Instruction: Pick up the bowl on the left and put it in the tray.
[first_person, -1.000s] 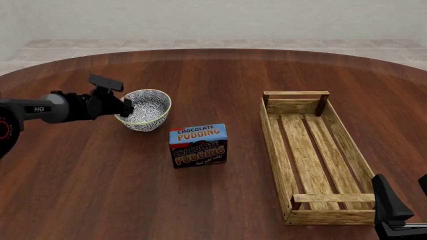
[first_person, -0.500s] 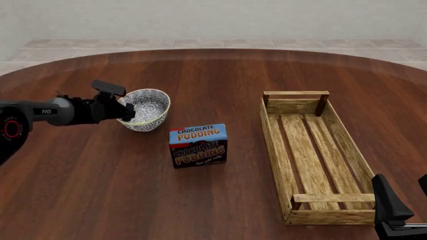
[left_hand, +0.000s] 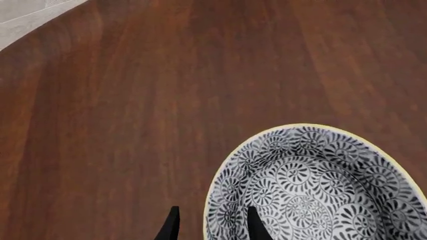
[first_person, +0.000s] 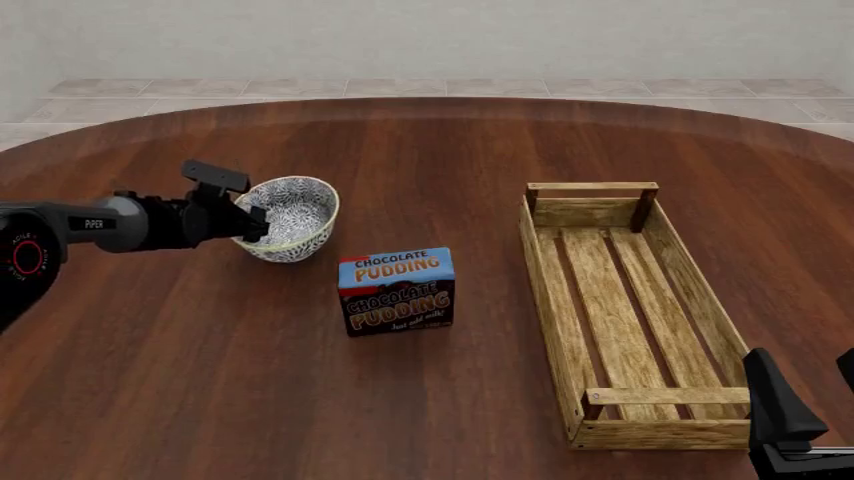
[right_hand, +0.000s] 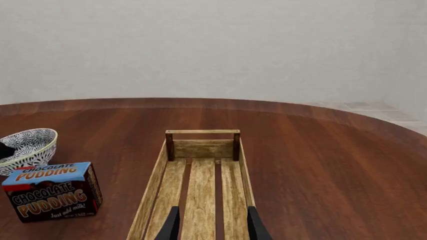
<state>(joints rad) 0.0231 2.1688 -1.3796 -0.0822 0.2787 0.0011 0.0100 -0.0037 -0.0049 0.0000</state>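
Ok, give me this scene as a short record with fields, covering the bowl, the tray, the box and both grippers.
bowl: upright on the table, left of the tray, not yet lifted
left gripper: fingers straddle the bowl's near rim, one inside, one outside
tray: on the table's right side, nothing in it
pudding box: standing between bowl and tray, nearer the bowl
right gripper: fingers apart, holding nothing, near the tray's close end

Even, soft light from overhead — bright and free of glare; the table (first_person: 441, 400) carries only faint shadows, and every view is sharp, undistorted.
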